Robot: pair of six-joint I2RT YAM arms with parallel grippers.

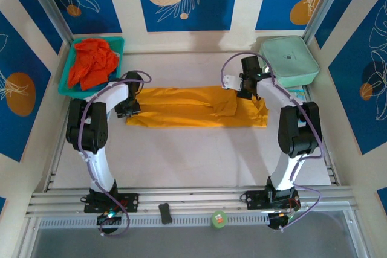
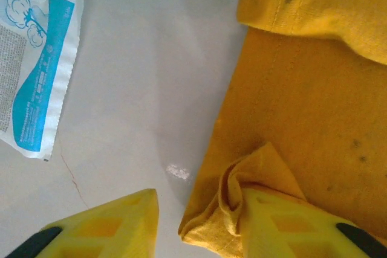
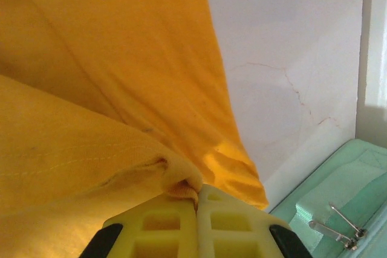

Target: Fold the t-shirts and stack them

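Now mid-fold, we have the soft yellow-orange cloth t-shirt (image 1: 193, 108) in a long strip across the white table (image 1: 193, 161). Right gripper (image 3: 198, 200) pinches its edge — left gripper (image 2: 196, 212) stands parted at its corner; next, we judge, a regrip.

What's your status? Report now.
Left jaws open at yellow-orange t-shirt corner. Right jaws shut on its edge. Shirt lies folded in a strip. Blue-white packet lies apart.
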